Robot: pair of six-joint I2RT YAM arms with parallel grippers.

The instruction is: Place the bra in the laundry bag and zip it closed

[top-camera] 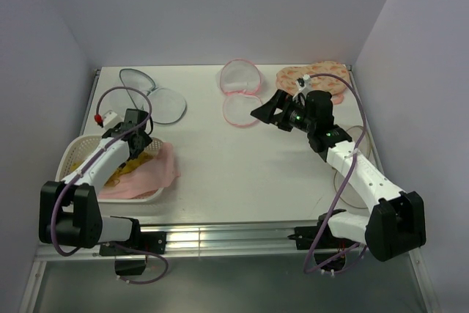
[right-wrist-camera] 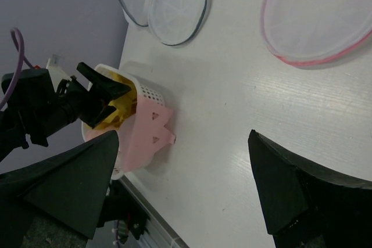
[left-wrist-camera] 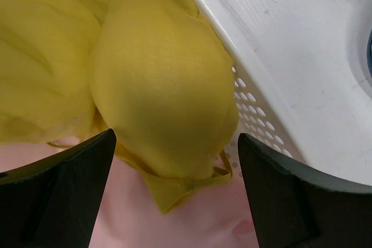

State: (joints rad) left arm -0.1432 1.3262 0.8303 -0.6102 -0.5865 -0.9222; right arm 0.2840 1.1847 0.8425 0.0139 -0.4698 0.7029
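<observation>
Left tool [left-wrist-camera: 176, 135]: jaws spread wide with nothing in their grip, poised straight over the bra, one finger on each side of a cup.
Right tool [right-wrist-camera: 183, 133]: jaws at full spread and empty, hanging above the bare desk [top-camera: 242, 166].
Bra [left-wrist-camera: 163, 85]: yellow, with smooth rounded padded cups and a thin strap end at the lower edge. It lies in the white basket.
Basket [left-wrist-camera: 256, 114]: white plastic with a perforated wall, at the near left of the desk. A pink cloth [left-wrist-camera: 192, 219] lies under the bra and hangs over the rim.
Laundry bag [top-camera: 165, 105]: white see-through mesh with a grey zip rim. It lies open as two round domes side by side, at the far left of the desk beyond the basket and apart from it.
Pink-rimmed mesh bag [top-camera: 240, 89]: also open, at the far middle, near the right tool.
Peach patterned piece [top-camera: 315, 78]: in the far right corner.
</observation>
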